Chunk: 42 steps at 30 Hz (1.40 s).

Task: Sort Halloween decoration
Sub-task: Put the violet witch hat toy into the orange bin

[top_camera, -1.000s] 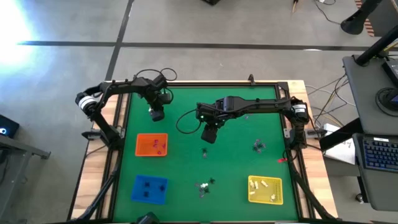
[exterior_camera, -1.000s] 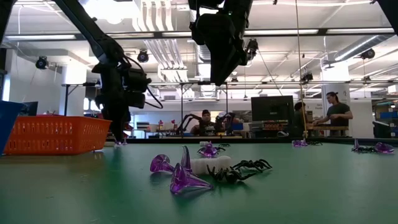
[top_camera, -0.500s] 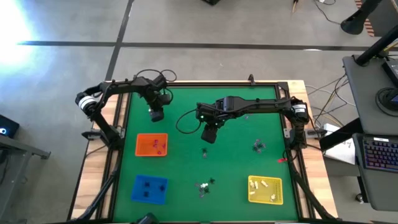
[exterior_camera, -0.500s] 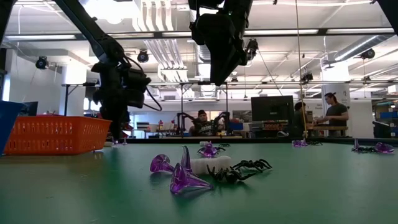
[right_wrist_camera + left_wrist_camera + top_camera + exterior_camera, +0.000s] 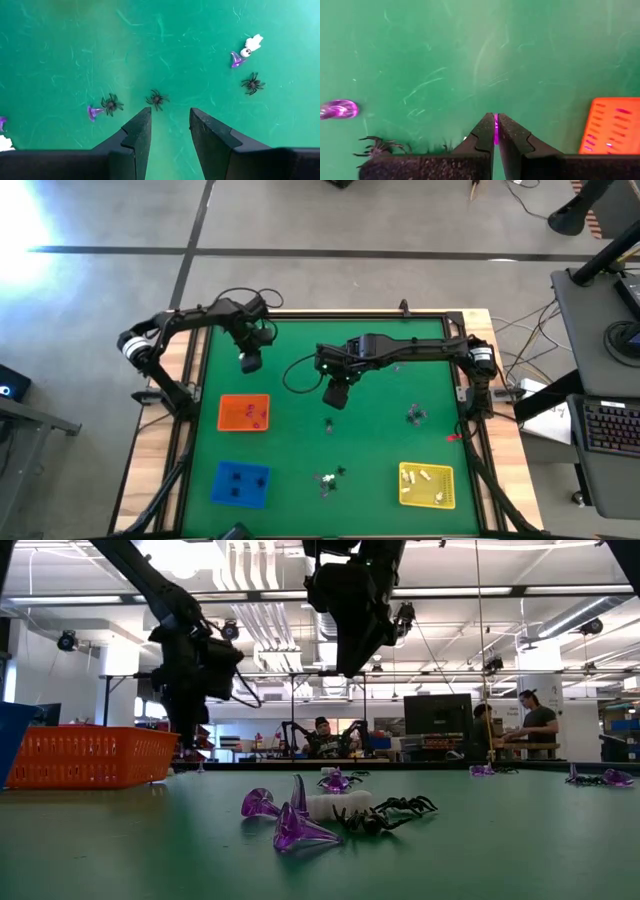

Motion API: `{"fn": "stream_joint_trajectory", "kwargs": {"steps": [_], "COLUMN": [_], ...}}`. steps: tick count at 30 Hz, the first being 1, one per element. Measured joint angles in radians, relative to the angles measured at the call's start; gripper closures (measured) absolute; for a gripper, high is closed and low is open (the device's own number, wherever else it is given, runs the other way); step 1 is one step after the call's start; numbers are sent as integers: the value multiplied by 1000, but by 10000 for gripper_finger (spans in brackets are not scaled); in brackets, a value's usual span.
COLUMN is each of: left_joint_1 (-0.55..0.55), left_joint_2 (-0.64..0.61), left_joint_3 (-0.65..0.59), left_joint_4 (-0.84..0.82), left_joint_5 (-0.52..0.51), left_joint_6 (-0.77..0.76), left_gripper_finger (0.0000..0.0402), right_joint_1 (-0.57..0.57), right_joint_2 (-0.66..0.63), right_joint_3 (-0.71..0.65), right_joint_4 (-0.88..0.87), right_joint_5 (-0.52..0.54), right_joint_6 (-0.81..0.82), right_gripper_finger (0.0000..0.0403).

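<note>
The green felt table top (image 5: 300,370) lies in the middle of the overhead view, with an orange rectangular tray (image 5: 244,413), a blue rectangular tray (image 5: 240,483) and a yellow rectangular tray (image 5: 426,485) along its near side. My left gripper (image 5: 250,361) hangs just beyond the orange tray; my right gripper (image 5: 337,396) sits over mid-table. Loose trinkets lie scattered near the middle and the right edge.

From table height I see a pile of purple cone-shaped trinkets (image 5: 285,820), a white one and a black plastic spider (image 5: 385,815) in the foreground. Both grippers are clear of the felt.

On the left wrist camera the fingers are pressed together on a thin pinkish-purple sliver (image 5: 496,131), with the orange tray off to one side. I judge this is the carry: I should keep the pinch firm, bring it squarely over the tray's inside before letting go, and release low so so small a piece doesn't bounce out.

On the right wrist camera the fingers are spread and empty, above a small black spider (image 5: 157,99). I'd centre it between them before descending.
</note>
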Motion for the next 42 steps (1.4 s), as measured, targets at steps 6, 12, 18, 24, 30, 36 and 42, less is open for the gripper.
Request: {"fn": "stream_joint_trajectory", "kwargs": {"steps": [6, 12, 18, 24, 30, 36, 42], "left_joint_1": [-13, -66, -140, -227, -298, -325, -333], "left_joint_2": [-7, -34, -115, -247, -364, -440, -445], "left_joint_3": [87, 151, 132, 39, -60, -212, -209], "left_joint_4": [-116, -217, -281, -280, -250, -110, -99], "left_joint_5": [69, 77, 84, 130, 131, 146, 155], "left_joint_6": [-1, -17, -49, -120, -200, -286, -297], "left_gripper_finger": [401, 401, 401, 401, 401, 401, 401], "right_joint_1": [-3, -3, -3, -3, -3, -2, 10], "right_joint_2": [0, 0, 0, 0, 0, 0, -8], "right_joint_3": [0, 0, 0, 0, 0, 0, 0], "right_joint_4": [16, 19, 19, 19, 19, 5, -51], "right_joint_5": [0, 43, 53, 53, 52, 44, -11], "right_joint_6": [0, 0, 2, 3, 25, 88, 170], "right_gripper_finger": [275, 275, 275, 275, 275, 276, 283]}}
